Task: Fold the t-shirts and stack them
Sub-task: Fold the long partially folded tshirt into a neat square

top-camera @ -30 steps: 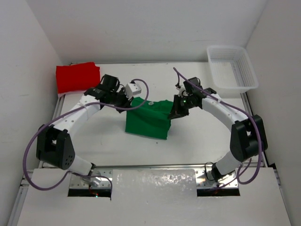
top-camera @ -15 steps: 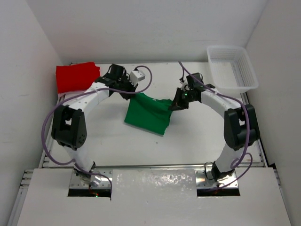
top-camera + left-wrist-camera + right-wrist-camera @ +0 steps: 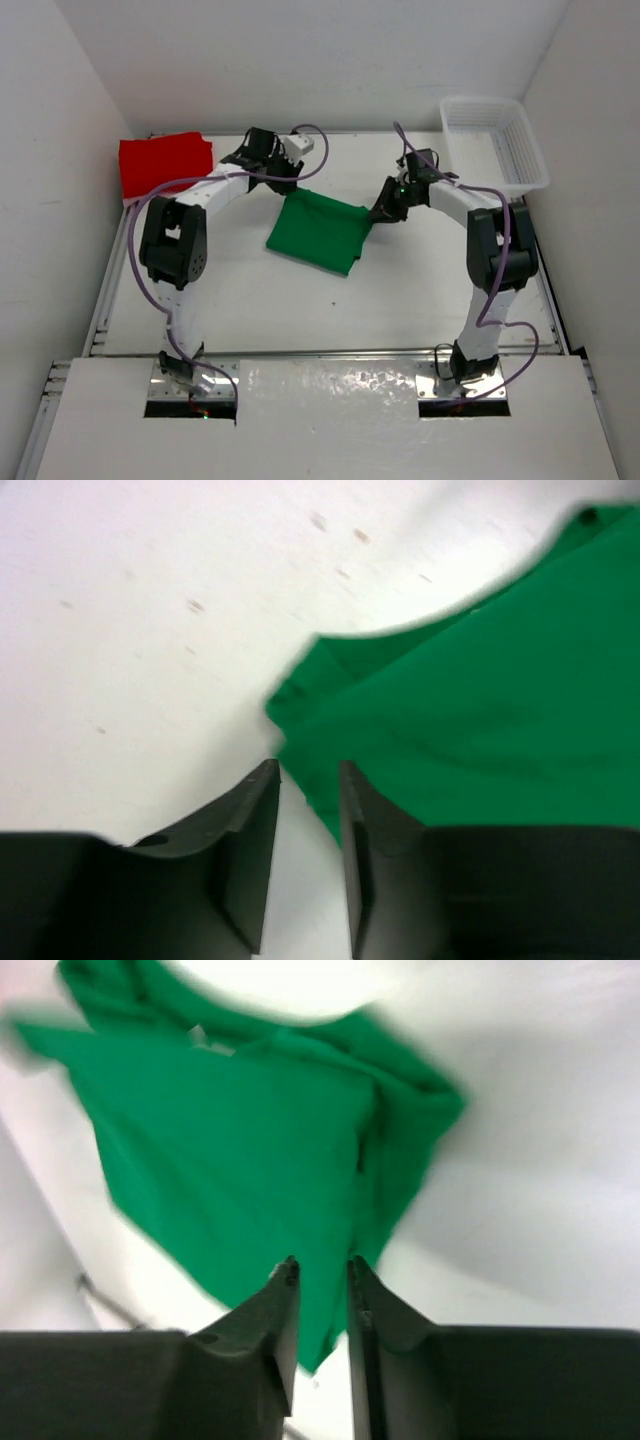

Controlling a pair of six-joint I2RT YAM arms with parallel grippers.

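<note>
The green t-shirt (image 3: pixel 318 232) lies folded into a rough square near the middle of the desk (image 3: pixel 250 290), well clear of the arm bases at 6 o'clock. Its near edge is loose and a little slanted, and its far edge runs between the two grippers.

The left gripper (image 3: pixel 285 183) sits at the shirt's 11 o'clock corner. In its wrist view the fingers (image 3: pixel 245 830) stand a narrow gap apart, with bare desk showing between them. The cloth's edge lies just beside the right-hand finger, with nothing pinched.

The right gripper (image 3: pixel 383 212) sits at the shirt's 2 o'clock corner. Its fingers (image 3: pixel 272 1330) are likewise only narrowly parted. Green cloth shows through the gap, and it appears to lie beyond the tips rather than clamped between them. That view is blurred.

Farther off, a folded red t-shirt (image 3: pixel 165 165) rests at the desk's 10 o'clock corner against the left wall. A white mesh basket (image 3: pixel 490 150) stands at 2 o'clock, well apart from both shirts.
</note>
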